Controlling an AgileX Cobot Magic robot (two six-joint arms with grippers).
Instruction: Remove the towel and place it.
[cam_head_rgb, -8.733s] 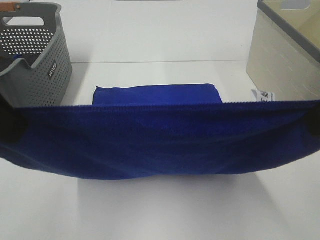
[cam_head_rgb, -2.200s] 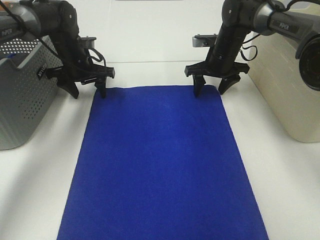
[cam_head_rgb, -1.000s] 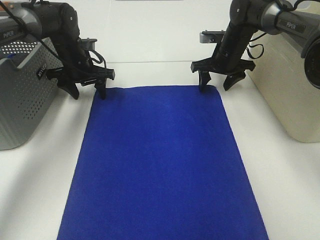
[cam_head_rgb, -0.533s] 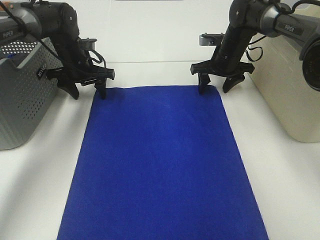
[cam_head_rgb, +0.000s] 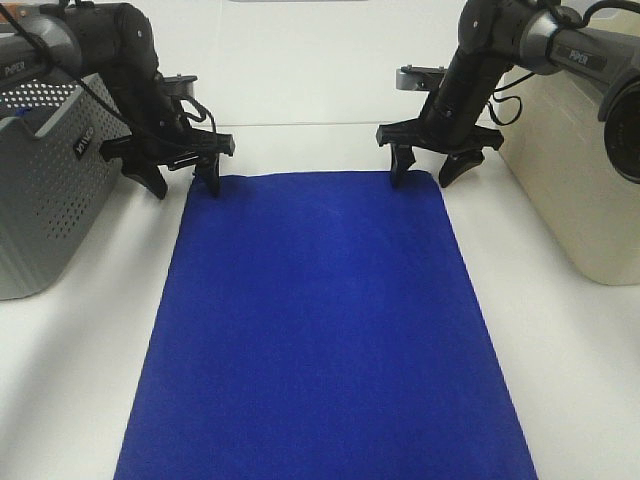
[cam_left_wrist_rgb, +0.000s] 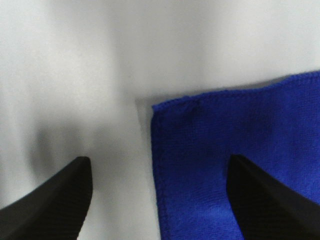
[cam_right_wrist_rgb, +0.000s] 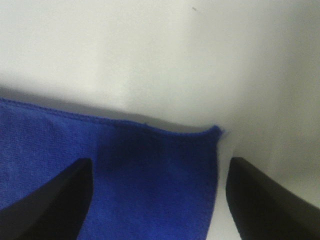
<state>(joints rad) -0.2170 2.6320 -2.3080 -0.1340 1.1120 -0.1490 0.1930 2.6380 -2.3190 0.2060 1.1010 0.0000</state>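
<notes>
I see the big royal-blue soft terry towel (cam_head_rgb: 320, 320) lying flat and spread out on the white tabletop (cam_head_rgb: 70, 390). It sits between the grey plastic basket with holes (cam_head_rgb: 45, 200) and the cream-coloured bin (cam_head_rgb: 580, 190). My left claw (cam_head_rgb: 187, 186) is released — its fingers stand wide apart over the towel's far left corner. My right claw (cam_head_rgb: 421, 178) is released as well, over the far right corner — neither one grips the cloth.

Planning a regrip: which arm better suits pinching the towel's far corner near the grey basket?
Left: the left gripper, open, straddles that corner of the towel; the right gripper is over the opposite one.
</notes>
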